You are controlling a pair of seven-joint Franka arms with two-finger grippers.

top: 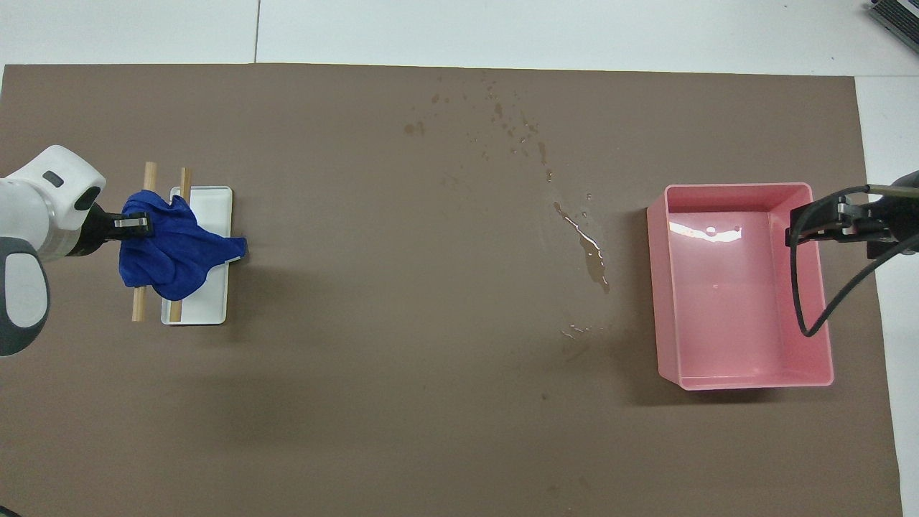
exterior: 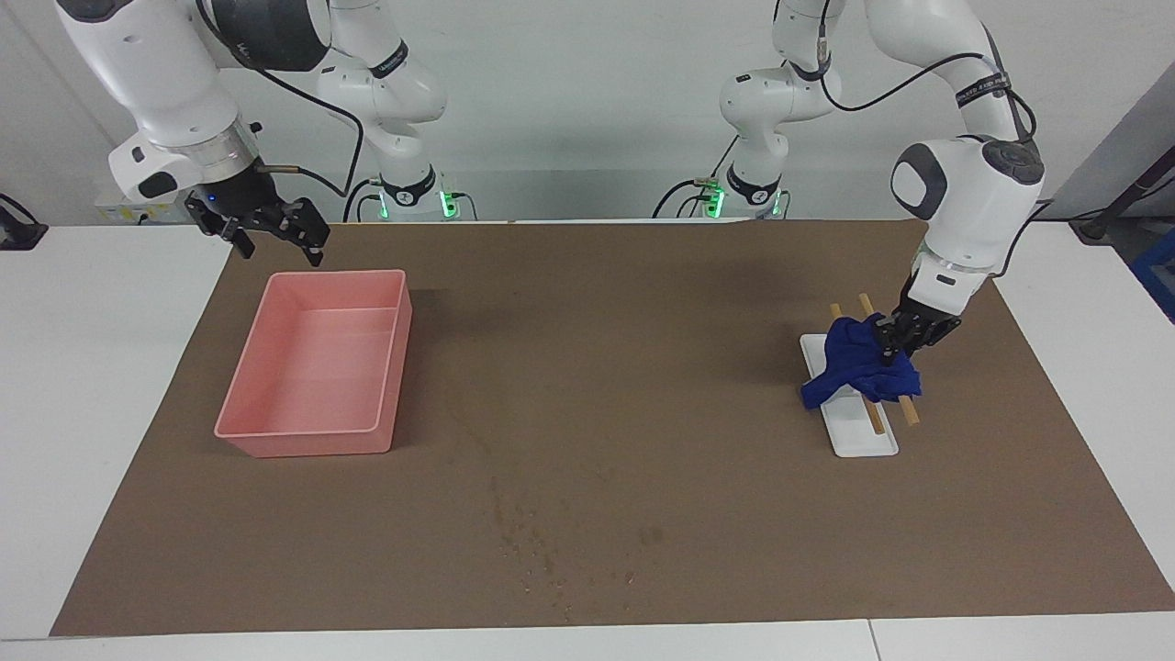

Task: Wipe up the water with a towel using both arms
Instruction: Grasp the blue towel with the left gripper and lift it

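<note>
The blue towel point(exterior: 849, 367) lies crumpled over the two wooden sticks of a white rack point(exterior: 867, 436), toward the left arm's end of the table. My left gripper point(exterior: 889, 347) is down at the towel and closing on its edge; the overhead view shows the same gripper at the towel point(top: 176, 258). The water point(top: 585, 244) is a thin wet streak on the brown sheet beside the pink tray, with scattered specks point(exterior: 528, 542) farther from the robots. My right gripper point(exterior: 280, 246) hangs open and empty over the pink tray's corner and waits there.
The pink tray point(exterior: 307, 442) stands empty toward the right arm's end of the table; it also shows in the overhead view point(top: 739, 191). The white rack point(top: 212, 305) sits under the towel. The brown sheet point(exterior: 643, 367) covers most of the table.
</note>
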